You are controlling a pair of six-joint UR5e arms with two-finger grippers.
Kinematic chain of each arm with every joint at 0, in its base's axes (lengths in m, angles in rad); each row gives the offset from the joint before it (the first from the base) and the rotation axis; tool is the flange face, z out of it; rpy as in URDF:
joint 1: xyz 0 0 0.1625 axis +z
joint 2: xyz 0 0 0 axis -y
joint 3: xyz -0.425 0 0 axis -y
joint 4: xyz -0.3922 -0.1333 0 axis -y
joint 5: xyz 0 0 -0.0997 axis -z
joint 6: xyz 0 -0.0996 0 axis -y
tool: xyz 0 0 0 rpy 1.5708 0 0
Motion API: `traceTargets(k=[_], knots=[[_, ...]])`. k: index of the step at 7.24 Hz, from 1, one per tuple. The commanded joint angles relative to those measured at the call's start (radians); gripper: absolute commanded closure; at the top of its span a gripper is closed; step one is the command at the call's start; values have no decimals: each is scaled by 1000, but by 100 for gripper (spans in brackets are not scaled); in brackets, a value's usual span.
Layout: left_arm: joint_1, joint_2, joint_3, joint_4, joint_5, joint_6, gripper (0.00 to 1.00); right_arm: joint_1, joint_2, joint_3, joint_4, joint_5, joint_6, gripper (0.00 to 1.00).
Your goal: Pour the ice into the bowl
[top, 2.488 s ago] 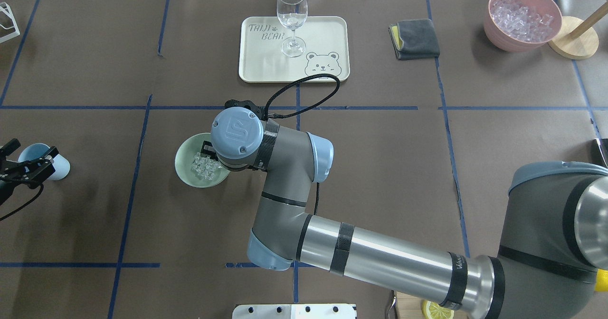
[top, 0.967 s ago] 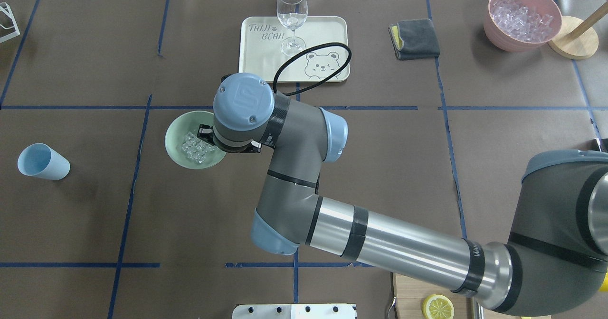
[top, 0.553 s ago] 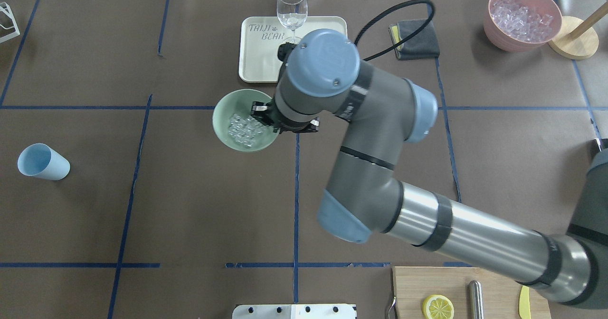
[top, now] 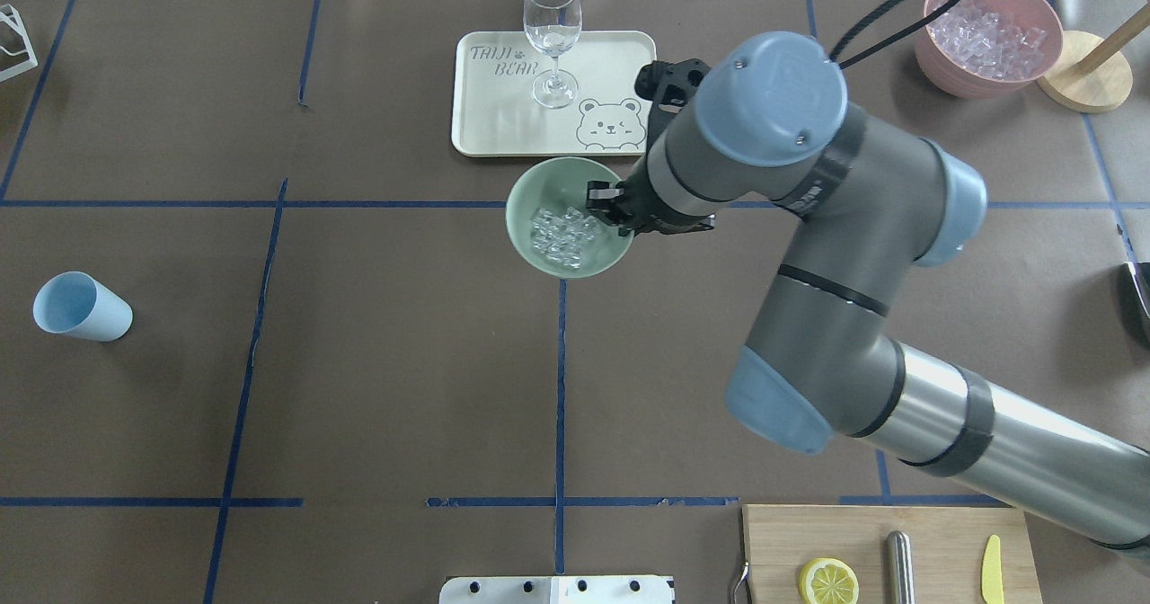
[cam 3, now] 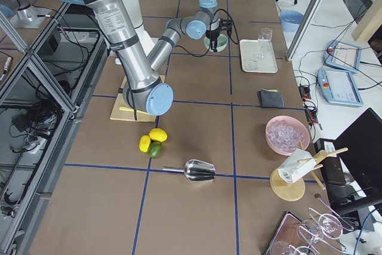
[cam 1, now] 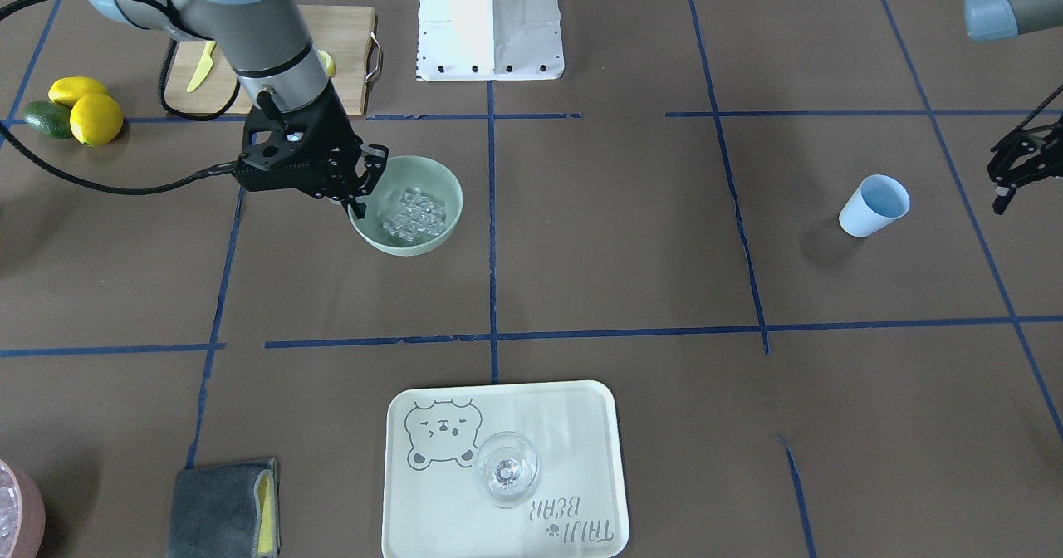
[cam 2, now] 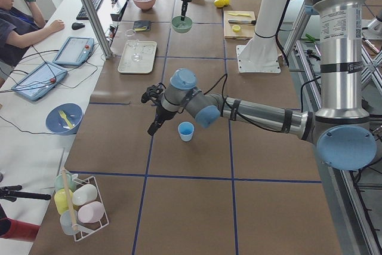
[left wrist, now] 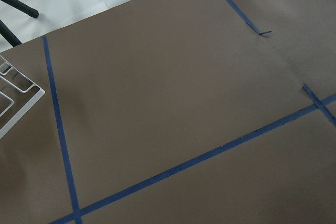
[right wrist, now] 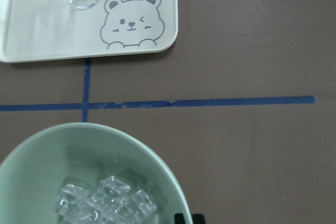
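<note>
On the left, the light blue cup (top: 81, 306) stands alone on the table (top: 404, 361) and looks empty. The left hand (cam 1: 1009, 178) hangs near it, and it is spread apart. Farther in, the ice (top: 561, 229) sits in a heap inside the green bowl (top: 523, 217), so the pouring looks done. The right hand (top: 618, 216) is clamped on the bowl's rim. Carry the bowl flat and go slowly, or cubes may slide out. Just behind it is the tray (top: 503, 128) with the thin glass (top: 552, 24). Do not bump it.

Right gripper (cam 1: 359, 197) has fingers clamped; left gripper (cam 1: 1006, 178) (off aside) spread.
</note>
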Motion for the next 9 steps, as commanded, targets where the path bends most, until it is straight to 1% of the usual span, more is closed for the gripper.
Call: traceTargets(k=[1, 2, 3, 4, 5, 6, 7, 8, 9], knots=[[-129, -136, 15, 365, -112, 133, 0, 107, -148, 42, 7, 56, -175, 100], [-163, -119, 17, 371, -221, 134, 0, 156, -221, 43, 43, 74, -251, 100], [-172, -102, 15, 370, -245, 134, 0, 205, -327, 32, 150, 99, -304, 100], [-174, -97, 21, 368, -245, 134, 0, 253, -393, -3, 233, 160, -329, 100], [-189, -97, 40, 367, -250, 134, 0, 276, -468, -54, 313, 174, -373, 100], [-191, -97, 40, 367, -250, 132, 0, 290, -509, -130, 432, 190, -370, 100], [-194, -97, 40, 367, -250, 131, 0, 295, -524, -220, 538, 223, -366, 100], [-195, -97, 40, 367, -250, 131, 0, 295, -559, -258, 598, 228, -364, 100], [-212, -97, 40, 365, -248, 131, 0, 295, -579, -264, 611, 230, -366, 100]])
